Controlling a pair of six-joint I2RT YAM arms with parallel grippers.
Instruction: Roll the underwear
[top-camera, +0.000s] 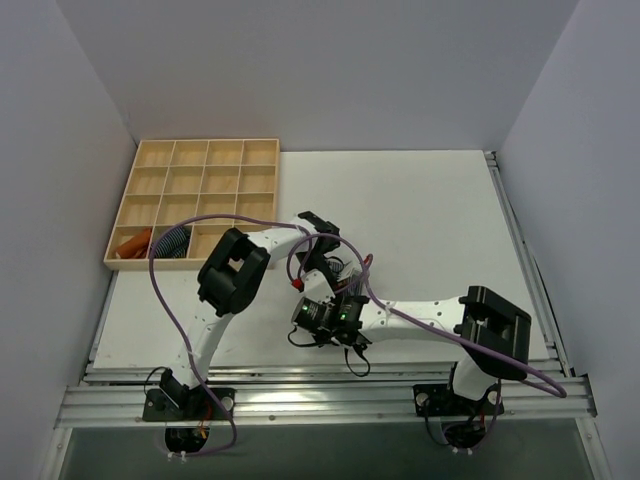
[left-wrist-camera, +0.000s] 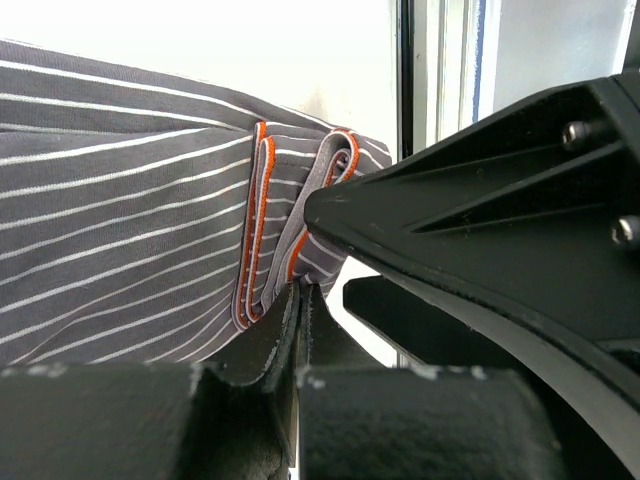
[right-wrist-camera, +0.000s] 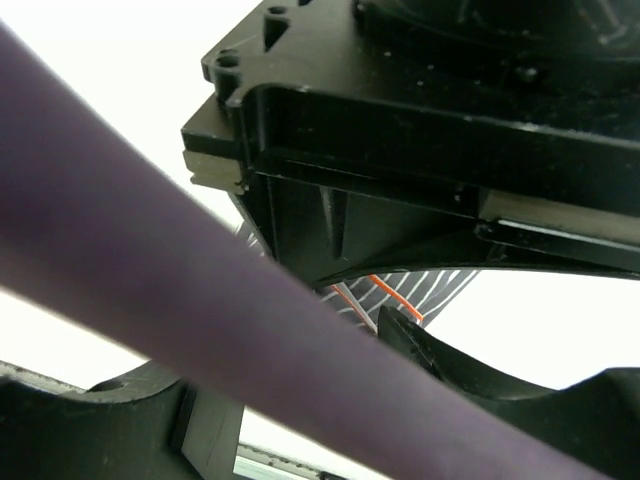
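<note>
Near the middle of the bench, the grey, white-striped underwear stretches from the left arm's fingers, pinched shut on its doubled orange-edged hem, while the right arm's fingers hover spread wide just beside that fold.

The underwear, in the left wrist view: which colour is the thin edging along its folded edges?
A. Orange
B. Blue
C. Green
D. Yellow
A: the underwear is grey with thin white stripes, and narrow orange lines run along both of its folded edges.
</note>
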